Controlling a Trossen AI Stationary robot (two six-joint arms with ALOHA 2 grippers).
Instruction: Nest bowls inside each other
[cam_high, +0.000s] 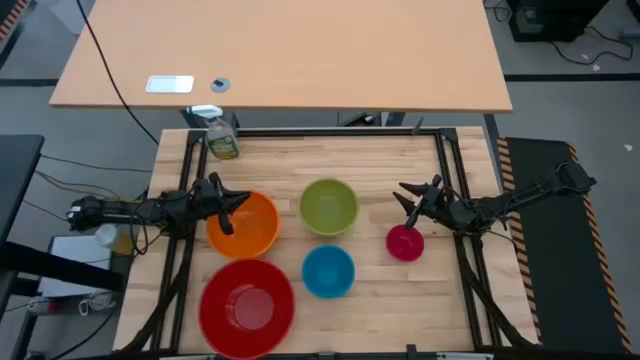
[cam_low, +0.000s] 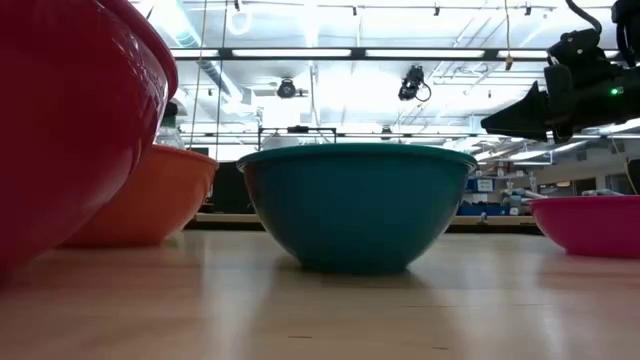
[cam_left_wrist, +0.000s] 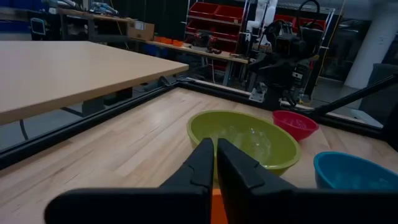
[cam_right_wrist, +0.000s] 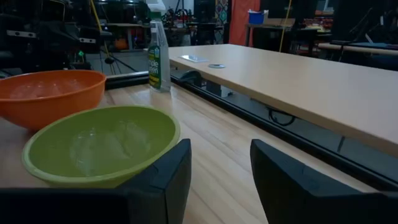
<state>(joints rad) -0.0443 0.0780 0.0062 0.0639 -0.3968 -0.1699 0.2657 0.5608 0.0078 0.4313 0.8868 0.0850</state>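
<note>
Five bowls stand on their bases on the wooden table (cam_high: 380, 160): a large red one (cam_high: 247, 303), an orange one (cam_high: 250, 225), a green one (cam_high: 329, 206), a blue one (cam_high: 328, 271) and a small pink one (cam_high: 405, 243). My left gripper (cam_high: 240, 203) is shut and hovers over the orange bowl's left part; in its wrist view the shut fingers (cam_left_wrist: 214, 158) point toward the green bowl (cam_left_wrist: 249, 140). My right gripper (cam_high: 406, 200) is open, above the table between the green and pink bowls; its wrist view (cam_right_wrist: 217, 168) faces the green bowl (cam_right_wrist: 99, 146).
A spray bottle (cam_high: 222, 138) stands at the table's far left corner. A black frame rail (cam_high: 330, 132) runs along the far edge, and a light desk (cam_high: 280, 50) lies beyond it. Bare wood lies far of the green bowl and near the pink one.
</note>
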